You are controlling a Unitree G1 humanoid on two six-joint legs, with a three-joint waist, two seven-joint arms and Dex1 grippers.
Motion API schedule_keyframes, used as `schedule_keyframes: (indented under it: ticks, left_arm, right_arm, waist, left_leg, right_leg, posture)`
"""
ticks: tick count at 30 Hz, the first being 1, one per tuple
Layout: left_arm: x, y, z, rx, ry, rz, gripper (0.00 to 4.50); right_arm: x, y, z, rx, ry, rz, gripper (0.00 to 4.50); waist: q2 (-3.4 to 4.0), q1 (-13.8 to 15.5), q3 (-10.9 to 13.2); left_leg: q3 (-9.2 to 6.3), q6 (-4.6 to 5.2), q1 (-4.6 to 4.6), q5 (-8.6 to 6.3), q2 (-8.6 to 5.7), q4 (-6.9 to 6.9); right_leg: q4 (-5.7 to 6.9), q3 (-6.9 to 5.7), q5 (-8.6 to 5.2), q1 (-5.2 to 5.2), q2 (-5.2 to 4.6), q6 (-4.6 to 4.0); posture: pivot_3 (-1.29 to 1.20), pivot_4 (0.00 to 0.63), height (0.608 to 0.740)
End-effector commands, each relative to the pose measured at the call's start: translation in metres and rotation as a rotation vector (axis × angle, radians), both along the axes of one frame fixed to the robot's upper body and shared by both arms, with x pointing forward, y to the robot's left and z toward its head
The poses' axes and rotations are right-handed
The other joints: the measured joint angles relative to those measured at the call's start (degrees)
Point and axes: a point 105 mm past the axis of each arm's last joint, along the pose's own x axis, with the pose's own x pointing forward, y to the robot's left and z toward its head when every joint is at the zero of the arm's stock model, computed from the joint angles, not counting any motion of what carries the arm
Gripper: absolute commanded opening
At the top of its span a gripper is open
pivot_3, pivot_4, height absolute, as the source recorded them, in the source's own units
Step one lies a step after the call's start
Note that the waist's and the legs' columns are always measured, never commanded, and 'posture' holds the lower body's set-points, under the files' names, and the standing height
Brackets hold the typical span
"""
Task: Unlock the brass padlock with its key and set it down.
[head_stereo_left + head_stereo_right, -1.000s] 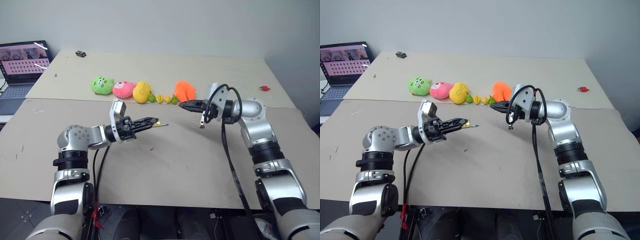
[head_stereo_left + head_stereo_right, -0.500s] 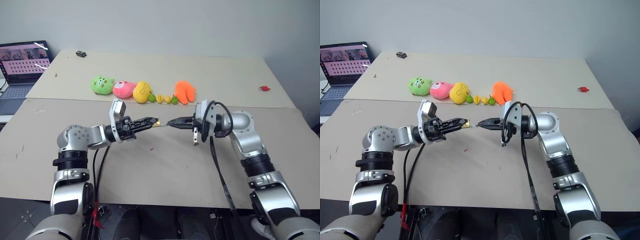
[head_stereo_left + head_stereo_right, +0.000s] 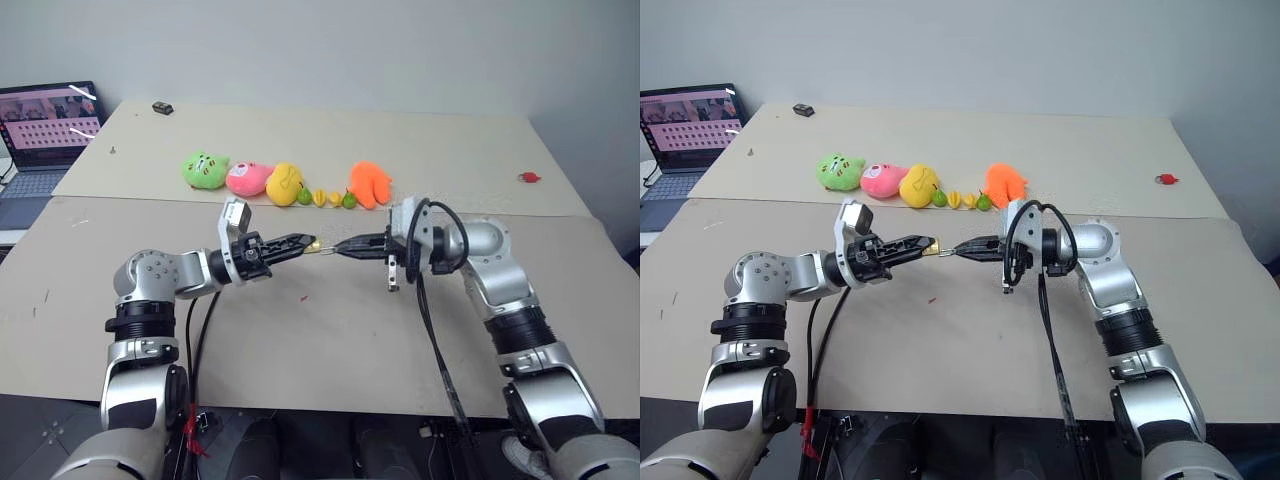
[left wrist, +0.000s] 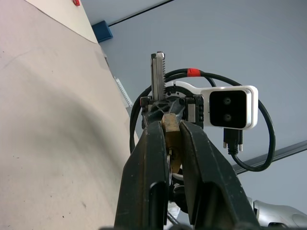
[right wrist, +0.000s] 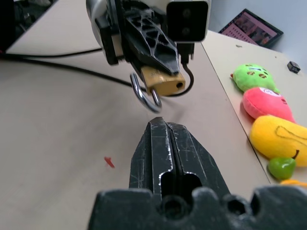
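The left claw (image 3: pixel 300 240) grips the brass padlock (image 5: pixel 163 81) up above the tabletop (image 3: pixel 330 330). The right claw (image 3: pixel 345 246) is pinched tight, tip almost at the lock. No key can be made out. Setting down looks still left.

The brass padlock (image 5: pixel 162 81), silver shackle (image 5: pixel 142 97) hanging open, is clamped in the left end effector (image 3: pixel 303 241) above the table.

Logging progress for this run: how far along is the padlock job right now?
Done: the left gripper holds the brass padlock above the table. In hand: the shut right gripper sits tip to tip with it; no key is discernible. Left: setting down.
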Motion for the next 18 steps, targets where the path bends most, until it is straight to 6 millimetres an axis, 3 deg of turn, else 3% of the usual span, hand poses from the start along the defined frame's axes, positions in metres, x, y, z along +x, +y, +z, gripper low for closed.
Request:
schedule_keyframes:
  ticks: [1,8,11,13,18]
  left_arm:
    - [-0.011,0.007,0.007,0.004,-0.030,-0.031,0.00]
    - [-0.028,0.017,-0.049,0.195,0.008,0.002,0.00]
    - [-0.023,0.023,-0.052,0.211,-0.012,0.041,0.00]
    - [-0.015,0.029,-0.048,0.193,-0.013,0.082,1.00]
    - [-0.004,0.035,-0.047,0.233,-0.055,0.134,2.81]
  right_arm:
    - [0.003,-0.008,-0.004,-0.072,-0.085,-0.012,0.03]
    - [0.012,-0.009,0.006,-0.021,-0.151,-0.067,0.03]
    - [0.009,-0.009,0.003,-0.027,-0.150,-0.058,0.03]
    - [0.011,-0.009,0.000,-0.035,-0.148,-0.072,0.00]
    - [0.010,-0.008,-0.001,-0.027,-0.149,-0.081,0.00]
  waist:
    - [0.00,-0.1,0.0]
    - [0.00,-0.5,0.0]
    - [0.00,-0.2,0.0]
    - [0.00,0.0,0.0]
    - [0.00,0.0,0.0]
  left_leg:
    - [0.00,0.00,0.00,0.00,0.00,0.00]
    - [0.05,-0.01,0.10,0.00,0.02,-0.05]
    - [0.04,-0.01,0.13,0.00,0.03,-0.05]
    - [0.04,-0.02,0.11,0.01,0.02,-0.03]
    - [0.04,-0.01,0.10,0.01,0.02,-0.03]
  right_leg:
    - [-0.01,0.00,0.00,0.00,0.00,0.00]
    - [0.03,0.06,0.01,-0.01,0.01,-0.03]
    - [0.03,0.05,0.02,0.02,0.02,-0.04]
    - [0.02,0.04,0.01,0.02,0.01,-0.03]
    - [-0.02,0.04,0.00,0.05,0.00,-0.01]
  posture:
    - [0.00,0.150,0.722]
    - [0.00,0.150,0.722]
    - [0.00,0.150,0.722]
    - [0.00,0.150,0.722]
    - [0.00,0.150,0.722]
